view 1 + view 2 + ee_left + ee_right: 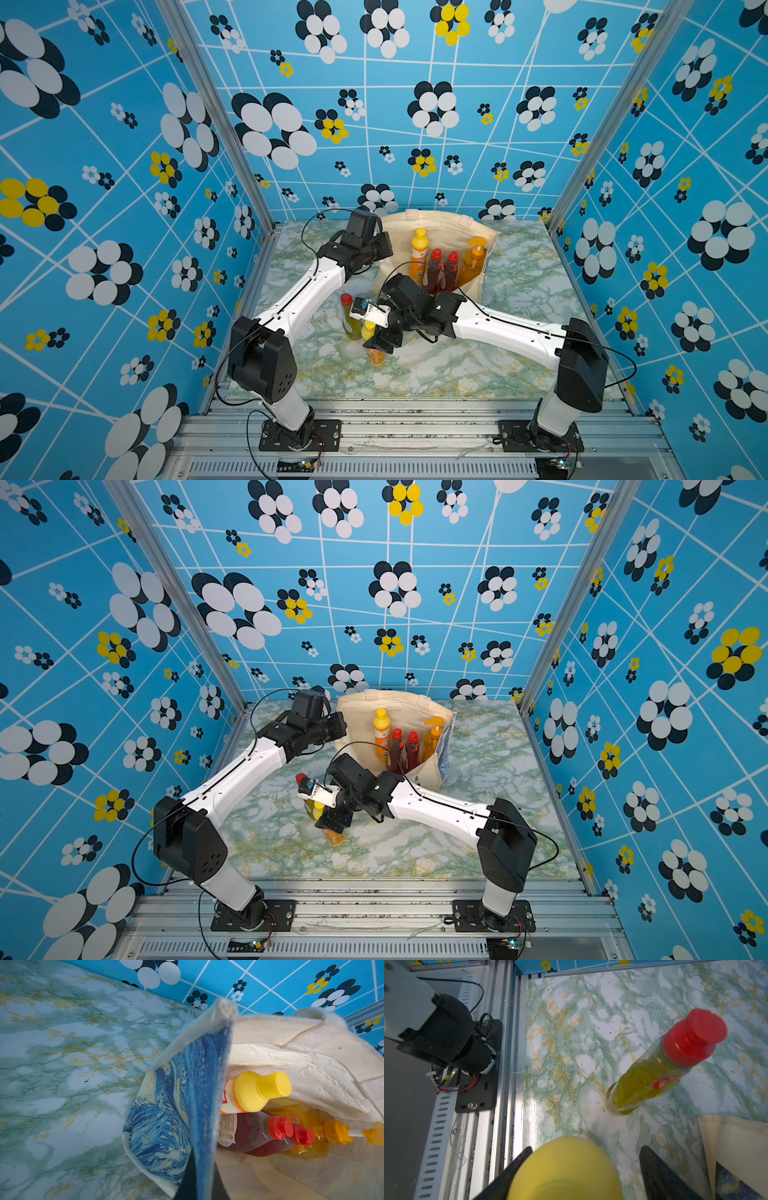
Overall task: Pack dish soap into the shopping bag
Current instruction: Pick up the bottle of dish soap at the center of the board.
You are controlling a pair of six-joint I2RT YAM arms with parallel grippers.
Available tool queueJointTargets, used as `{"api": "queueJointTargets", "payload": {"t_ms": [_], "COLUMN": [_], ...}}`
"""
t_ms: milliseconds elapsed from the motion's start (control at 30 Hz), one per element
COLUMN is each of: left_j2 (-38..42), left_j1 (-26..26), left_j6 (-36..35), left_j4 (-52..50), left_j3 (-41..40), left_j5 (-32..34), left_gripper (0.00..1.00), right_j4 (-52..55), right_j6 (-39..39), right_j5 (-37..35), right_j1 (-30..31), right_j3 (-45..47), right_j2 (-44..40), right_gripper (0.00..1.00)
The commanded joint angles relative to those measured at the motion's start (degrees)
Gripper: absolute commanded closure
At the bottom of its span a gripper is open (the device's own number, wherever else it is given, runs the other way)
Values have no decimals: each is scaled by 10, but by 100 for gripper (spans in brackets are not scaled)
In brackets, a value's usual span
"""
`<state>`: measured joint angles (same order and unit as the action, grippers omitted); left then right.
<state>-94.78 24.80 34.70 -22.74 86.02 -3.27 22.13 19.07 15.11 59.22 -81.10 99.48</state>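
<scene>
The cream shopping bag [440, 226] stands open at the back of the table; its outside shows a blue swirly print [166, 1115]. Inside it lean a yellow-capped orange bottle [419, 251], two red-capped dark red bottles [434, 266] and an orange pump bottle [473, 257]. My left gripper [204, 1167] is shut on the bag's left rim. On the table stand a red-capped olive-green bottle [654, 1076] and a yellow-capped orange bottle [374, 351]. My right gripper [586, 1148] is open over that bottle, its yellow cap [564, 1169] between the fingers.
The olive-green bottle [348, 318] stands just left of my right gripper [376, 338]. A corner of the bag [737, 1142] lies close beside the right fingers. The aluminium rail [415, 419] and the left arm's base [446, 1039] border the marble table [519, 266] at the front.
</scene>
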Motion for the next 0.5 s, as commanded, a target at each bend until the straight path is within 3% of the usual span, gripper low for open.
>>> {"api": "queueJointTargets", "payload": {"t_ms": [0,233,467], "left_j2": [-5,-5,-3], "left_j1": [-7,-7,-7], "left_j6": [-6,-6,-8], "left_j4": [3,2,1], "left_j3": [19,19,16], "left_j5": [-1,-1,0], "left_gripper": [100,100,100], "right_j4": [5,-15,-101], "right_j6": [5,2,0], "right_j5": [4,17,25], "right_j1": [5,7,8], "right_j3": [-7,2,68], "right_j2": [4,-3,-49], "right_gripper": [18,17,17]}}
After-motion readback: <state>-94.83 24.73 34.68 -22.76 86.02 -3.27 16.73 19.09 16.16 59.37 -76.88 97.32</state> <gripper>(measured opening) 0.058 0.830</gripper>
